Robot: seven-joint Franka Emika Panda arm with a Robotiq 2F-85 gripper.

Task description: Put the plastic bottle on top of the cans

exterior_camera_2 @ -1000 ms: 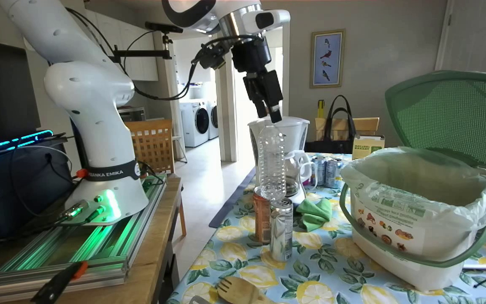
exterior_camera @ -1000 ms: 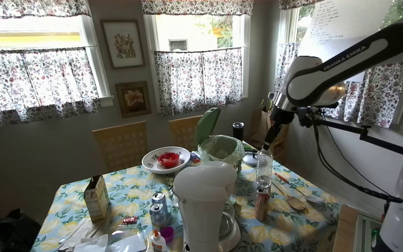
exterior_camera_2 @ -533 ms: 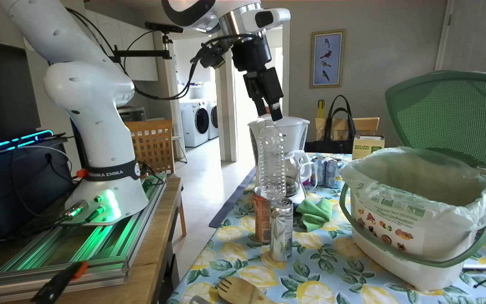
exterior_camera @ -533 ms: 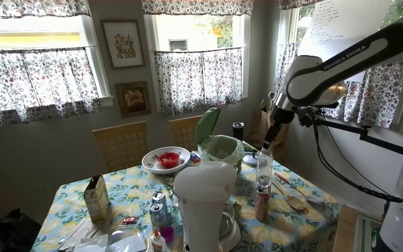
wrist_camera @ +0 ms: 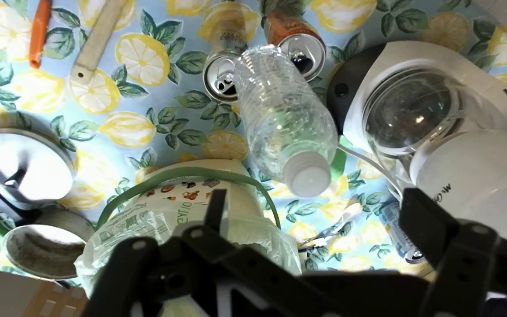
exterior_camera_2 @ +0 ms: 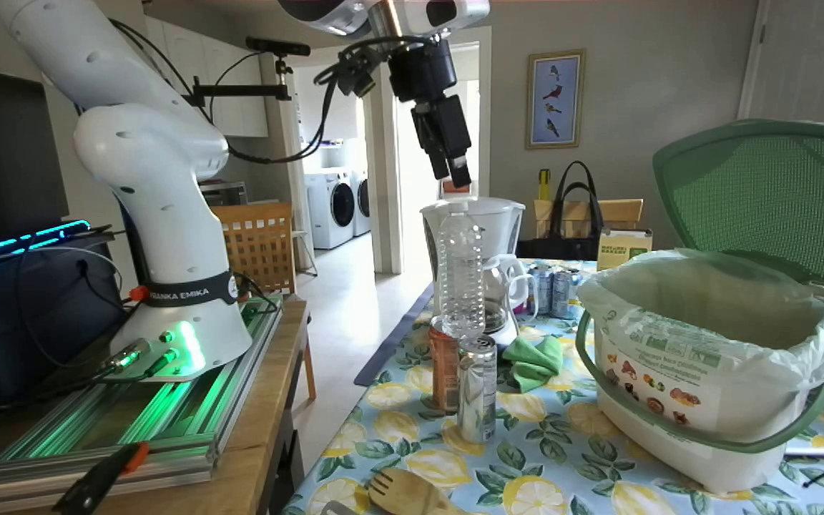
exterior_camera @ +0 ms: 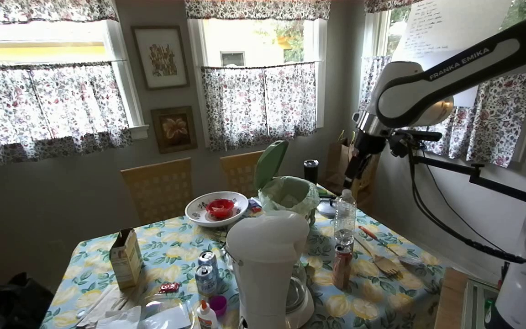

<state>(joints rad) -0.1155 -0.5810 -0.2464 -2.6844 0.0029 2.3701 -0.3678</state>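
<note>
The clear plastic bottle (exterior_camera_2: 460, 275) stands upright on top of an orange can (exterior_camera_2: 445, 372) and a silver can (exterior_camera_2: 478, 393), which stand side by side. In an exterior view the bottle (exterior_camera: 345, 218) is above the orange can (exterior_camera: 342, 269), and the silver can is hidden. In the wrist view the bottle (wrist_camera: 286, 112) with its white cap shows over the silver can (wrist_camera: 222, 79) and the orange can (wrist_camera: 299, 42). My gripper (exterior_camera_2: 450, 176) is a short way above the cap and does not touch it. In the wrist view the gripper (wrist_camera: 317, 211) is wide open and empty.
A bin (exterior_camera_2: 641, 390) with a green lid and bag liner stands close to the bottle. A white coffee maker (exterior_camera: 258, 278) is on the other side. A green cloth (exterior_camera_2: 532, 363), a wooden fork (exterior_camera_2: 405, 493) and a lid (wrist_camera: 24, 169) lie nearby.
My gripper has risen from around the bottle's neck to just above its cap. The bottle and the cans have not moved.
</note>
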